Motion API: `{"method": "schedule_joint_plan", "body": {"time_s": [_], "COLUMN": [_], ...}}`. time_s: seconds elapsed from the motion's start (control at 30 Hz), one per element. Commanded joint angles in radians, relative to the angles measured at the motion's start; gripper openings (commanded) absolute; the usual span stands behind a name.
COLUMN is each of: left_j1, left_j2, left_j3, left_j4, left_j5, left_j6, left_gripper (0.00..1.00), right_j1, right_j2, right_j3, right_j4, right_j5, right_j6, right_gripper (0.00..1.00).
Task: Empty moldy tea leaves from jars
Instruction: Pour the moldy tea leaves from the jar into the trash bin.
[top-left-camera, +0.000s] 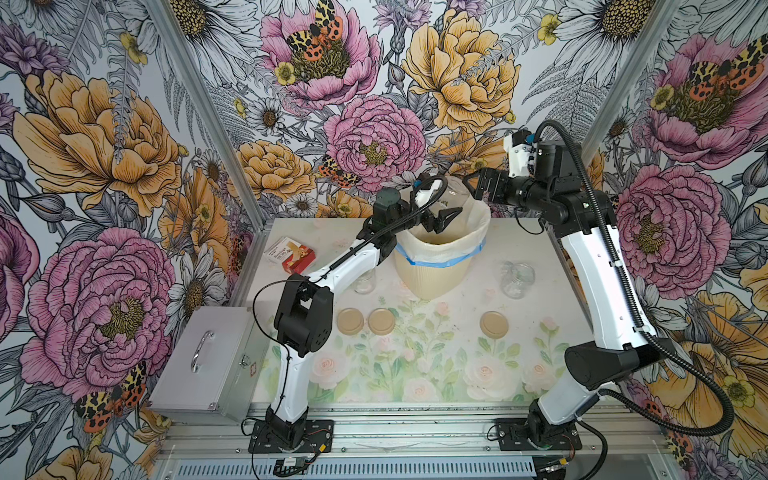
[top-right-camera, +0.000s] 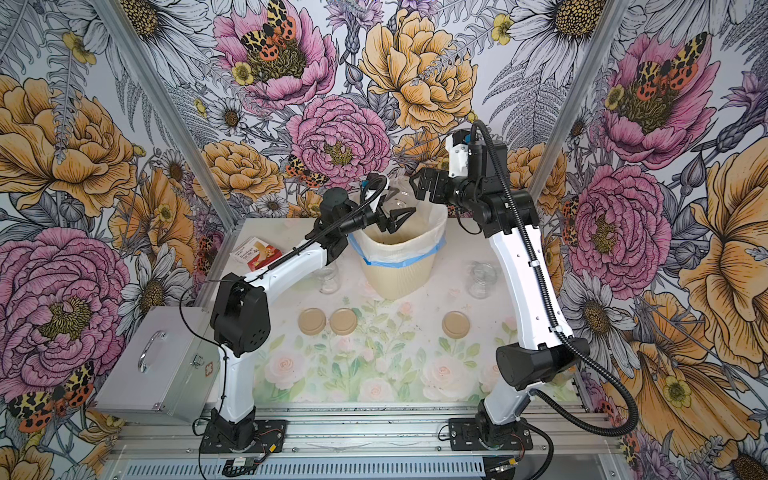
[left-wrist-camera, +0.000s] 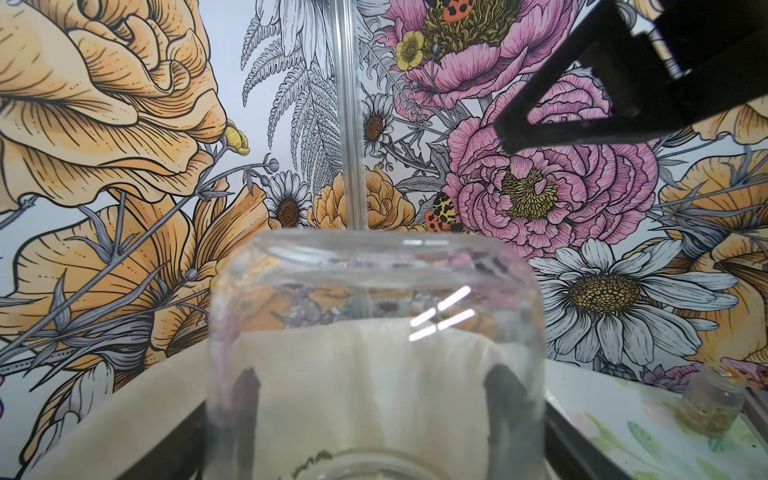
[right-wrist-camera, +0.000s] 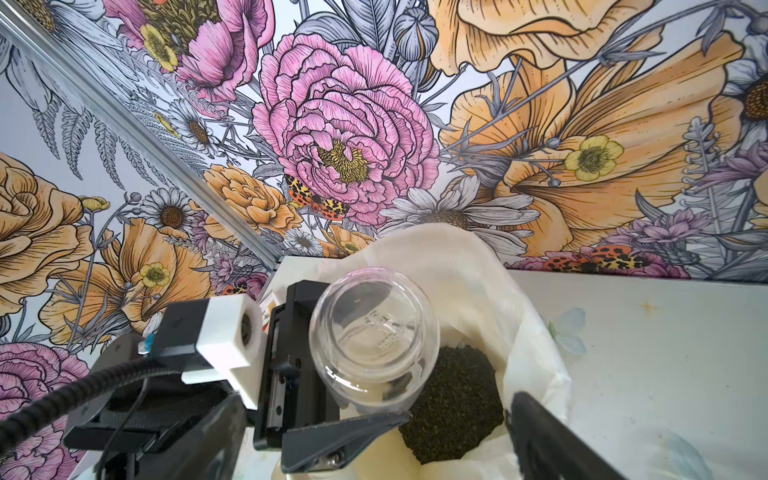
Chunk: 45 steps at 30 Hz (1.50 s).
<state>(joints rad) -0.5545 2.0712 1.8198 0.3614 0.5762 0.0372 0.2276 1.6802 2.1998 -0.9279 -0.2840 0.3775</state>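
Observation:
My left gripper (top-left-camera: 451, 210) is shut on a clear glass jar (top-left-camera: 455, 195), held upside down above the cream bin (top-left-camera: 432, 274). In the left wrist view the jar (left-wrist-camera: 374, 311) looks empty, apart from a few dark crumbs at its mouth. The moldy tea leaves (right-wrist-camera: 453, 407) lie in a dark heap inside the bin's bag, under the jar (right-wrist-camera: 374, 332). My right gripper (top-left-camera: 473, 189) hangs open just right of the jar, holding nothing; both of its fingers (right-wrist-camera: 536, 432) show in the right wrist view. Two more jars (top-left-camera: 365, 282) (top-left-camera: 517, 278) stand on the table beside the bin.
Three tan lids (top-left-camera: 350, 321) (top-left-camera: 381, 321) (top-left-camera: 493, 324) lie flat in front of the bin. A red and white box (top-left-camera: 289, 253) sits at the back left. A silver metal case (top-left-camera: 208, 365) stands off the table's left edge. Flowered walls close in on three sides.

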Motion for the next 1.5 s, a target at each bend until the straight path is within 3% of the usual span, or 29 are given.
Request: {"method": "schedule_joint_plan", "body": {"time_s": [0.0, 0.53, 1.3, 1.47], "left_j1": [-0.005, -0.013, -0.032, -0.033], "left_j2": [-0.080, -0.099, -0.139, -0.137], "left_j3": [-0.003, 0.002, -0.018, -0.017], "left_j4": [0.056, 0.020, 0.047, 0.047], "left_j5": [0.005, -0.010, -0.030, -0.037], "left_j6": [0.013, 0.008, -0.036, -0.040], "left_gripper": [0.69, 0.69, 0.69, 0.69], "right_j1": [-0.007, 0.057, 0.107, 0.109], "right_j2": [0.017, 0.133, 0.183, 0.188], "right_j3": [0.005, 0.022, 0.010, 0.019], "right_j4": [0.059, 0.103, 0.132, 0.131], "right_j5": [0.002, -0.044, -0.004, -0.032], "right_j6": [0.002, -0.022, 0.000, 0.005], "right_gripper": [0.98, 0.98, 0.96, 0.86]}}
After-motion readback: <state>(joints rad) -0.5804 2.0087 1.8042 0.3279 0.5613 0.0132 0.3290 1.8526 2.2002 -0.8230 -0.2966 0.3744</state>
